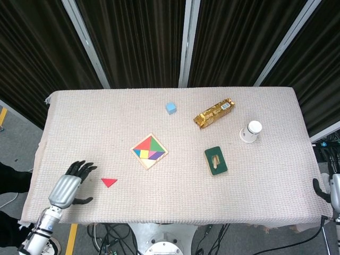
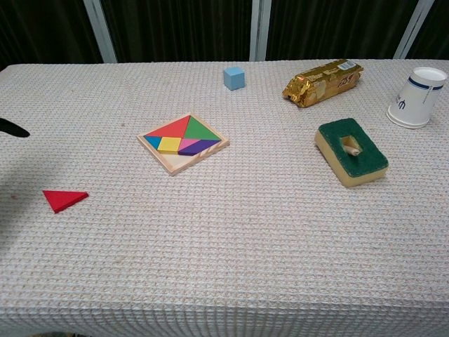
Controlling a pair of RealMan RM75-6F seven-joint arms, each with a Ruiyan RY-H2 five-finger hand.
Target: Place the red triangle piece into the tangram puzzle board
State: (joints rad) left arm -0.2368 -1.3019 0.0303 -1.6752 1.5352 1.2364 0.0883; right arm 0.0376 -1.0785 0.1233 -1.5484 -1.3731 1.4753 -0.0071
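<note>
**Left hand over the near-left table edge, red triangle lying loose**

My left hand hangs above the near-left corner of the table, fingers spread apart and holding nothing, the dark fingertips pointing toward the middle of the cloth. In the chest view only one black fingertip pokes in from the left border. The hand is close to the red triangle piece but I see a gap of bare cloth between them in the head view; nothing touches the piece.

The red triangle piece lies flat on the woven tablecloth, near the front-left, well apart from the tangram puzzle board. The board sits turned like a diamond near the table's middle, and I can see red, green, yellow, blue, pink and purple pieces already seated in it; the chest view shows a bare wooden strip along its near-right side.

Of my right hand I see only a sliver at the right border of the head view, off the table's corner, and I cannot tell how its fingers lie.

Further back stand a small blue cube and a gold foil packet. To the right are a white paper cup and a green-topped sponge.
</note>
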